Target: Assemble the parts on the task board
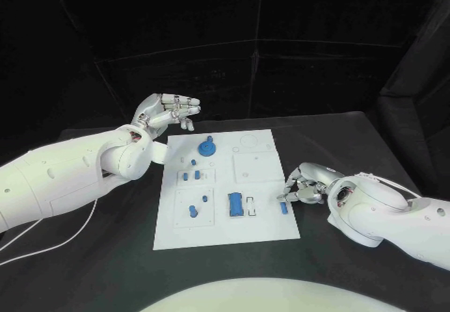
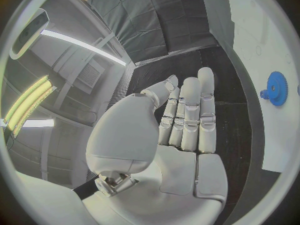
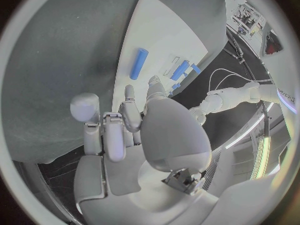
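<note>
Task board (image 1: 267, 224) lies flat mid-surface, long axis running away from the robot, on the black surface (image 1: 112, 260).

Parts on it, head view:
- blue gear (image 1: 207, 147) in the far-left area, round with a small knob; also seen from the left wrist (image 2: 275, 88) at the board's edge
- small blue pegs (image 1: 193, 174) in the left column, mid-board
- another small blue piece (image 1: 192, 210) in the near-left recess
- large blue block (image 1: 235, 204) in the near-centre recess, an empty narrow slot (image 1: 253, 204) just beside it
- short blue bar (image 1: 283, 207) near the right edge of the board, lying loose; right wrist view shows it too (image 3: 139, 63), flat on the white plate

Left hand (image 1: 167, 112) is raised off the far-left corner of the board, clear of it. Fingers (image 2: 190, 117) are extended, side by side, holding nothing, palm empty in the wrist view.

Right hand (image 1: 305, 185) is raised above the board's right edge, near the blue bar. Fingers (image 3: 115, 135) are curled in, tips above the board edge. Nothing is visible inside the grasp, bar lies apart from the fingertips. Cannot tell if the tips touch the board.
</note>
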Controlling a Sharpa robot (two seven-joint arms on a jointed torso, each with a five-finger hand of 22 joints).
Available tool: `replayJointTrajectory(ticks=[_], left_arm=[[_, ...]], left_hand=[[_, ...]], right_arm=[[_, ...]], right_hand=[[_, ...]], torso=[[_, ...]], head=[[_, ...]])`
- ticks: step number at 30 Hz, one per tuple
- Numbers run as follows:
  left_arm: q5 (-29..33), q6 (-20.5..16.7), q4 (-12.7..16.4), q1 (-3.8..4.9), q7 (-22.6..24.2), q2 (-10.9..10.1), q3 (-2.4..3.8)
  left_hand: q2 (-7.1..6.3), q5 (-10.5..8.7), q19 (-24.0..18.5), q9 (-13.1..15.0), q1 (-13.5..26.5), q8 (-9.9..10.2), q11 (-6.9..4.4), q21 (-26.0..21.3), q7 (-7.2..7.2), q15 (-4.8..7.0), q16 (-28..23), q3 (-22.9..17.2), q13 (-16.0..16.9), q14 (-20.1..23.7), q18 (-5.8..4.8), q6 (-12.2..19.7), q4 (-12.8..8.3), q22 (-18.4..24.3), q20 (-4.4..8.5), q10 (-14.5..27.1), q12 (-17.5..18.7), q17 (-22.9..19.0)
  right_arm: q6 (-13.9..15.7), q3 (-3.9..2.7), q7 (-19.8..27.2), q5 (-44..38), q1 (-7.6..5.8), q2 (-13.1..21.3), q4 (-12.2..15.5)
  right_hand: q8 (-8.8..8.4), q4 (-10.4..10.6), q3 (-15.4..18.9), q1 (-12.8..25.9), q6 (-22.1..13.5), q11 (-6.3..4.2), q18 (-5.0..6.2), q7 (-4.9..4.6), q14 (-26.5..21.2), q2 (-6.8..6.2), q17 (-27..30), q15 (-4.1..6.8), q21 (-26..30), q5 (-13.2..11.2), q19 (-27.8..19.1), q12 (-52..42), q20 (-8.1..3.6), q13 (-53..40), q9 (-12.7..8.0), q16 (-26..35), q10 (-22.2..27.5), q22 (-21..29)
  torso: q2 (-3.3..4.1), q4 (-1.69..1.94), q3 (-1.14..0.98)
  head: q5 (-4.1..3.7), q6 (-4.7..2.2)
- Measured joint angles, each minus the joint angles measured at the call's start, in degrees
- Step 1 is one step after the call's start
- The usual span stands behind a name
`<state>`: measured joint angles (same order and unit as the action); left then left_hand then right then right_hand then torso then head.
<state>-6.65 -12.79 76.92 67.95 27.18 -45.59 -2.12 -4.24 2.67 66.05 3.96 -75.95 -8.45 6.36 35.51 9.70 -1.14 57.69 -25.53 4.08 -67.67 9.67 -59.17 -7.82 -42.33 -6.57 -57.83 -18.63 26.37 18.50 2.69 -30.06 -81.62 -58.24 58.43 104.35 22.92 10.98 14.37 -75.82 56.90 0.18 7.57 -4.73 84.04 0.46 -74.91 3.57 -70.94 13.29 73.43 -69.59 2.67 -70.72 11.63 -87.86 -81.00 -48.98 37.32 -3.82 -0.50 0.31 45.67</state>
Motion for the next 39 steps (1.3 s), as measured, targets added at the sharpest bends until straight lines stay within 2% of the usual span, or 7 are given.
replayJointTrajectory(ticks=[15, 31, 36, 39], left_arm=[[0.0, 0.0, 0.0, 0.0, 0.0, 0.0, -0.01], [0.0, 0.2, -0.1, 0.0, -0.1, 0.0, -0.03], [0.0, 0.2, -0.2, 0.0, -0.2, 0.0, -0.06], [0.0, 0.3, -0.2, 0.0, -0.2, 0.0, -0.08]], left_hand=[[0.0, 0.0, 0.0, 0.0, 0.0, 0.0, 0.0, 0.0, 0.0, 0.0, 0.0, 0.0, 0.0, 0.0, 0.0, 0.0, 0.0, 0.0, 0.0, 0.0, 0.0, 0.0], [0.0, 0.0, 0.0, 0.0, 0.0, 0.0, -0.22, -0.2, 0.0, 0.0, 0.0, 0.0, 0.0, 0.4, 0.0, 0.0, 0.0, 0.0, 0.0, 0.2, 0.0, -0.1], [0.0, 0.0, 0.0, 0.0, 0.0, 0.0, -0.22, -0.2, 0.0, 0.0, 0.0, 0.0, 0.0, 0.4, 0.0, 0.0, 0.0, 0.0, 0.0, 0.2, 0.0, -0.1], [0.0, 0.0, 0.0, 0.0, 0.0, 0.0, -0.22, -0.2, 0.0, 0.0, 0.0, 0.0, 0.0, 0.4, 0.0, 0.0, 0.0, 0.0, 0.0, 0.2, 0.0, -0.1]], right_arm=[[-5.0, -0.14, -2.7, -3.0, 0.47, -1.5, -0.7], [-7.1, -0.31, -4.2, -6.8, 0.47, -2.0, -0.4], [-8.0, -0.28, -4.5, -7.7, 0.77, -2.3, 0.5], [-8.6, -0.28, -4.7, -8.2, 0.87, -2.4, 0.9]], right_hand=[[0.18, 0.1, 0.1, 0.0, 0.6, -0.07, 0.0, 0.24, 0.0, 0.0, 0.0, 0.0, 0.0, -0.3, 0.0, 0.0, 0.0, -0.2, 0.3, 0.0, -0.1, -0.2], [-0.02, -0.2, 0.4, 0.0, 1.1, -0.07, 0.0, 0.35, 0.0, 0.0, 0.0, 0.01, 0.0, -0.6, 0.0, 0.0, 0.0, -0.2, 0.4, 0.0, -0.1, -0.1], [0.02, -0.8, 0.6, -0.9, 1.4, -0.06, 0.0, 0.51, 0.0, -0.51, 0.0, 0.01, 0.0, -0.5, 0.0, 0.0, 0.0, -0.2, 0.5, 0.0, -0.1, -0.2], [-0.07, -1.4, 0.5, -1.6, 1.4, -0.06, 0.0, 0.49, 0.0, -0.19, 0.0, 0.01, 0.0, 0.2, 0.0, 0.0, 0.0, -0.3, 0.6, 0.0, 0.0, -0.3]], torso=[[0.01, 0.01, -0.02], [0.0, 0.06, -0.01], [-0.01, 0.02, -0.01], [-0.02, 0.02, -0.01]], head=[[0.07, 0.26], [0.14, 0.43], [0.2, 0.51], [0.2, 0.51]])
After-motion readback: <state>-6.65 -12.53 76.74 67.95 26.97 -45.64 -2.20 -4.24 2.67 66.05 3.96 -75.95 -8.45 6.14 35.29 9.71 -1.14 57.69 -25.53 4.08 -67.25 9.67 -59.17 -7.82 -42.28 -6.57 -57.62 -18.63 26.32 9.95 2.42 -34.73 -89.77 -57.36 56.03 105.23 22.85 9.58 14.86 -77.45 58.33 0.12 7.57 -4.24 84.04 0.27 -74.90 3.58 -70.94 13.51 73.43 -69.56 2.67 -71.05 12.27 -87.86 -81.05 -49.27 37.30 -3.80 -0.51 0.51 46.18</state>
